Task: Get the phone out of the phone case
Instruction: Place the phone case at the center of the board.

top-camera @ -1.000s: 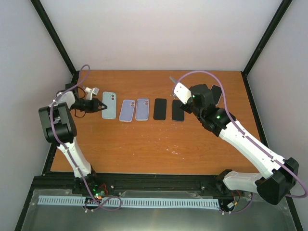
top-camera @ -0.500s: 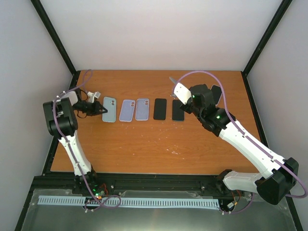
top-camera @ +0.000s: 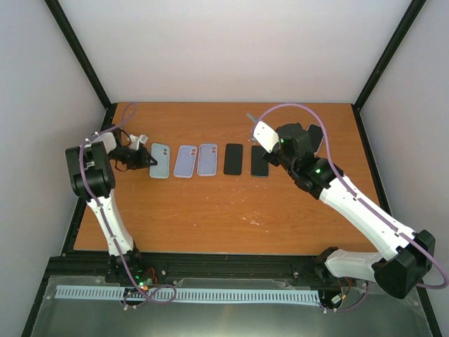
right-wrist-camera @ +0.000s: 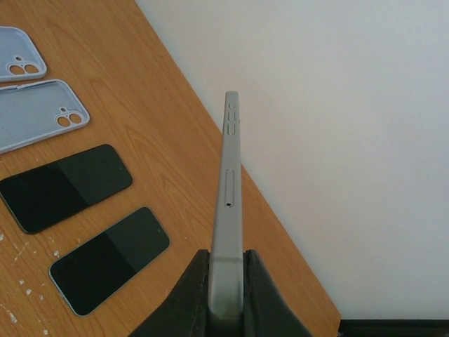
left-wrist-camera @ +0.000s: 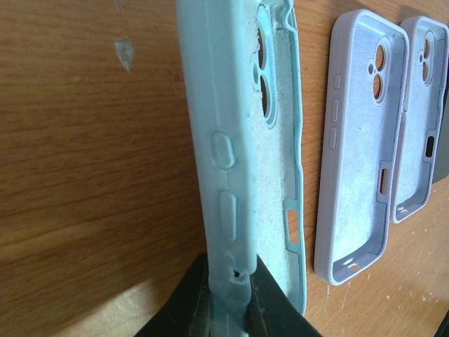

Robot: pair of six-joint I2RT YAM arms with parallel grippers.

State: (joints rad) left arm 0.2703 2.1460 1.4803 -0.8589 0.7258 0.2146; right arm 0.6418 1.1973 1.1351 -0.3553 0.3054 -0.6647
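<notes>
The phone (right-wrist-camera: 229, 182) is clamped edge-on by the right gripper (right-wrist-camera: 226, 281), the empty teal case (left-wrist-camera: 231, 140) pinched by the left gripper (left-wrist-camera: 228, 298). Separation seems done; both are next to be laid down.

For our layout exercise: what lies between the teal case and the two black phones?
A lilac case and a second lilac case, both empty, side by side; the top view shows it.

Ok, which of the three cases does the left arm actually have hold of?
The teal case, leftmost in the row: the left jaws are shut on its side wall. The two lavender cases to its right lie free, untouched.
</notes>
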